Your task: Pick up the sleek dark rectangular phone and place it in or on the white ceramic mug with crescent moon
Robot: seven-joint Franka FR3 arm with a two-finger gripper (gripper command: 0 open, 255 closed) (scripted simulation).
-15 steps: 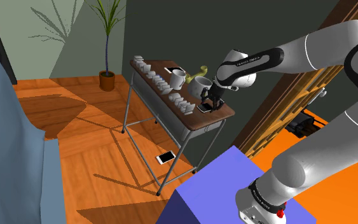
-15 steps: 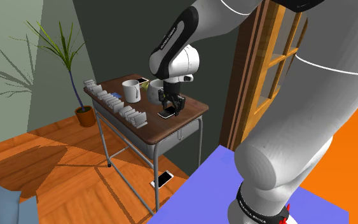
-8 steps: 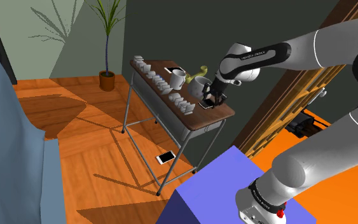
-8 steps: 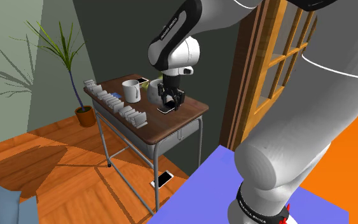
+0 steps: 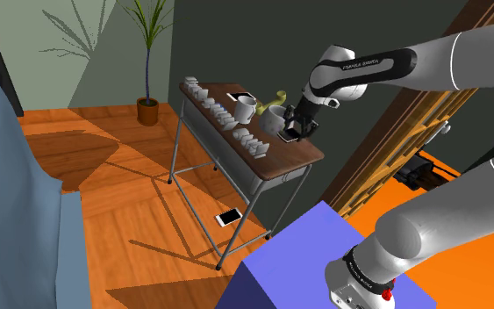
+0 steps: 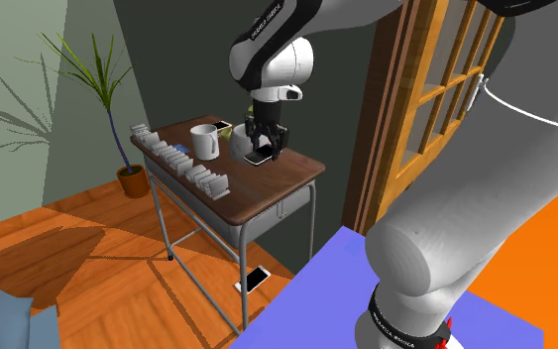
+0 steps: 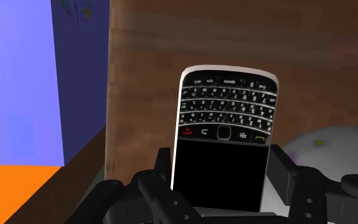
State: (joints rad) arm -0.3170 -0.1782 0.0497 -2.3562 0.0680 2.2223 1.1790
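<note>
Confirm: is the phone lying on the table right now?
No, the claw clasps the phone in the air above the table.

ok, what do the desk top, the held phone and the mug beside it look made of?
Brown rectangular desk top: wood, matt, grain streaks show.
Black keypad phone: smooth black screen, light silvery rim; plastic or metal, cannot tell.
White speckled mug: plain matt white, material unclear; ceramic is a guess.
</note>
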